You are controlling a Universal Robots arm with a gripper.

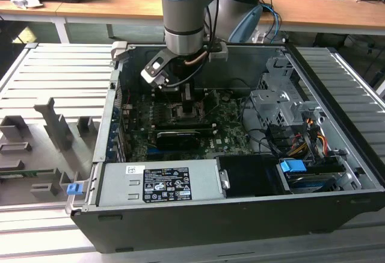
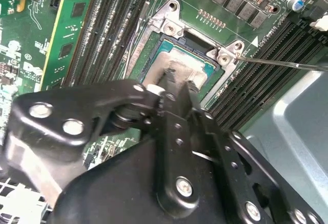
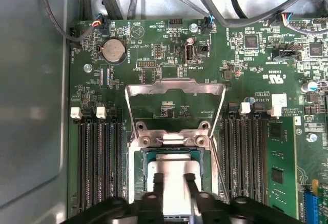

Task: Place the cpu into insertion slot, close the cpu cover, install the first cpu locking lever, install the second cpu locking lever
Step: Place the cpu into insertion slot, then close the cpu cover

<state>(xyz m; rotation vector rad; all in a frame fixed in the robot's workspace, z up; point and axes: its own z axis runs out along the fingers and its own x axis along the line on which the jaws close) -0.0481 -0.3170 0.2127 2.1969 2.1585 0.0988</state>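
My gripper point(image 3: 174, 178) hangs right over the slot point(image 3: 174, 154). The cpu point(image 3: 174, 196) lies flat in the slot, straight below my fingers point(image 3: 158, 183). The fingers are apart, with nothing held between them. The cpu is a smooth, pale metal square. The cover point(image 3: 174, 84), a thin shiny frame, stands open just past the slot, away from my gripper.

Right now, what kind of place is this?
Likely a robotics lab or workshop for PC assembly: an open computer case on a slatted metal table, with wooden desks behind it.
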